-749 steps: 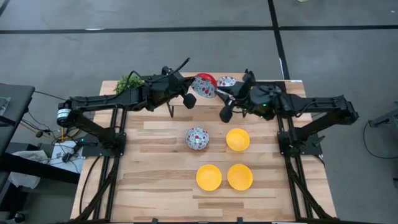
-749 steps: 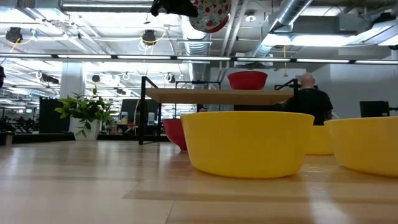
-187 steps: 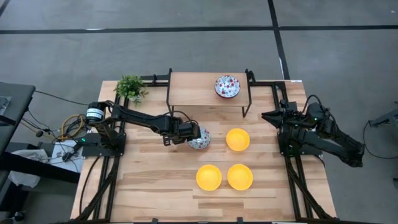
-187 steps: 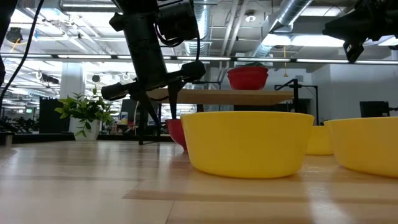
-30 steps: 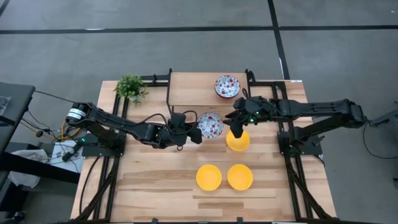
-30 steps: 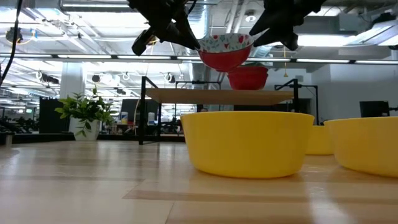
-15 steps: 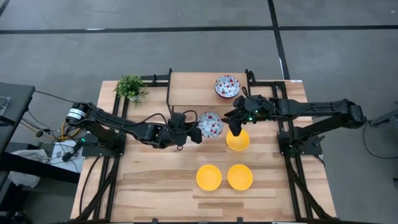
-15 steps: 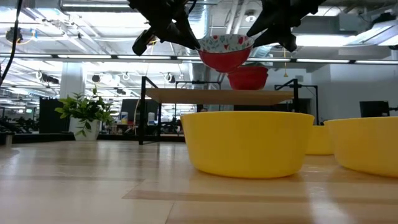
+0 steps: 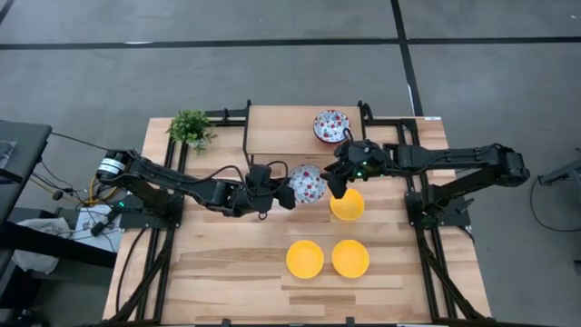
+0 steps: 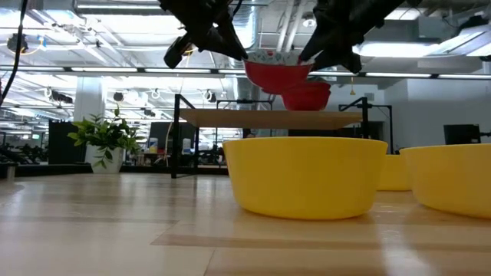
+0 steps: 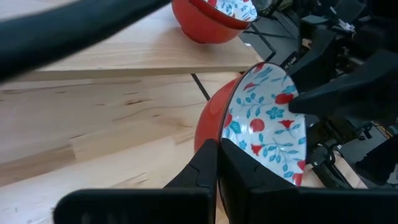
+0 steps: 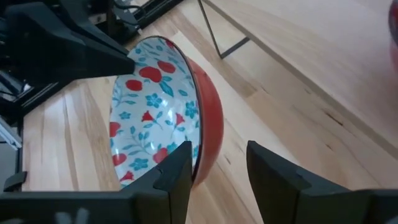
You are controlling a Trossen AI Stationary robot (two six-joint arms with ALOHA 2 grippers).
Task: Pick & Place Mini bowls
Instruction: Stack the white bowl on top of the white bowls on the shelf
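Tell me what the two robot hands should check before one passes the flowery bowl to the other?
1. Left gripper pinches the floral bowl's rim: ok.
2. Bowl lifted off the table: ok.
3. Right gripper open around the rim: ok.
4. Right gripper shut on the bowl: not ok.
5. Free space on the shelf beside the other floral bowl: ok.

left end effector [image 9: 283,189] clamped, right end effector [image 9: 334,180] spread, nearly meeting.
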